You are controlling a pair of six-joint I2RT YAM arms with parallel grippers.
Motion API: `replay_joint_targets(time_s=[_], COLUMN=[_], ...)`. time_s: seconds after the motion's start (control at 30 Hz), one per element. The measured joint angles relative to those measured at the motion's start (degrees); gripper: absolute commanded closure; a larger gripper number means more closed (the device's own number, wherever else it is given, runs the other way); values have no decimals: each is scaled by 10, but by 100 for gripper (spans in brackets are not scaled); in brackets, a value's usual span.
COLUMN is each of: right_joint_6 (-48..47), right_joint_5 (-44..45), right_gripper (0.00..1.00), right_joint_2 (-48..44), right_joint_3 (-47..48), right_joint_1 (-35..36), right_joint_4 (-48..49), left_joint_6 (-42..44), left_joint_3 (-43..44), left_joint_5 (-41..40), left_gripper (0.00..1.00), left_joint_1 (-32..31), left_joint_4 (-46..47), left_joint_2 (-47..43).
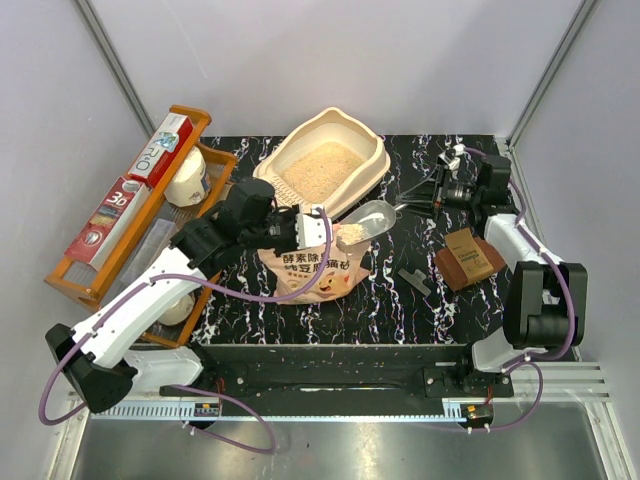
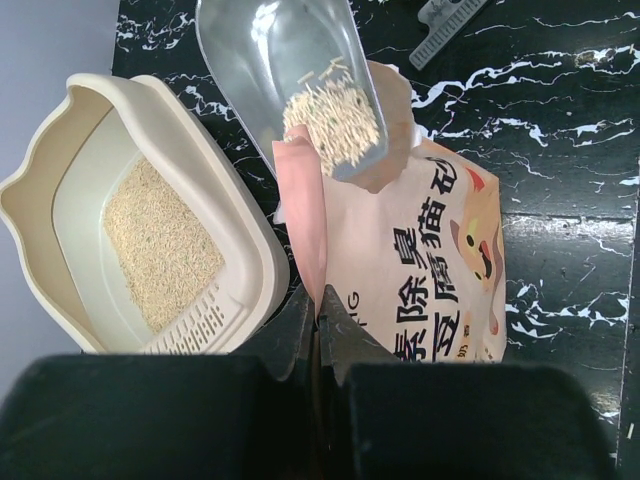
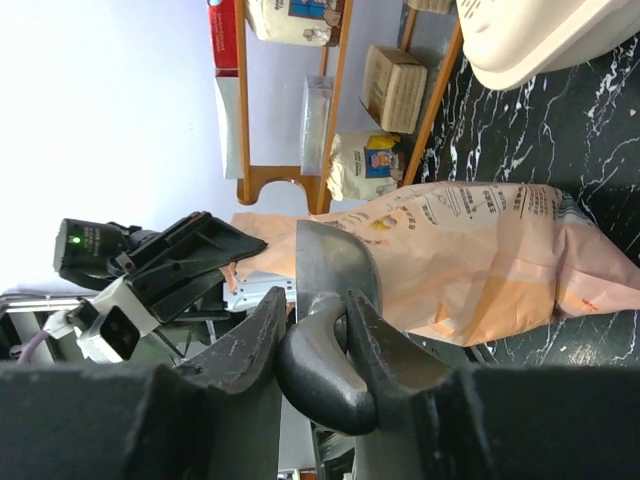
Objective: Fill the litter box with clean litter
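Observation:
The cream litter box (image 1: 372,160) stands at the back middle with a layer of pale clean litter (image 1: 322,170) in it; it also shows in the left wrist view (image 2: 250,260). My left gripper (image 1: 312,228) is shut on the top edge of the pink litter bag (image 1: 315,270), seen close in the left wrist view (image 2: 318,300). My right gripper (image 1: 428,195) is shut on the handle of a clear grey scoop (image 1: 368,218). The scoop (image 2: 270,50) holds a heap of litter (image 2: 335,125) above the bag's mouth, just right of the box. Its silver-grey handle (image 3: 325,375) sits between the right fingers.
An orange wooden rack (image 1: 95,290) with toothpaste boxes and packets stands along the left. A brown box (image 1: 468,258) and a grey comb-like piece (image 1: 413,280) lie on the black marbled table at the right. White walls close in the back and sides.

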Motion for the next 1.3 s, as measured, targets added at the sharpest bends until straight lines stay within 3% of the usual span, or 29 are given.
replay_joint_targets(time_s=[0.4,0.9,1.3], right_joint_6=[64,23,-54], right_joint_5=[-24,-28,30], right_gripper=[100,100,100], right_joint_2=[6,-90,-96], right_joint_3=[-24,-49,-37], right_joint_1=[-46,-57,-62], right_joint_4=[80,6,-79], left_joint_6=[-3,-49,-50], left_joint_3=[0,-23,-42], left_joint_5=[0,2,5], left_gripper=[100,100,100], left_joint_1=[0,1,1], left_joint_4=[-10,21,28], left_joint_2=[-9,-18,-38])
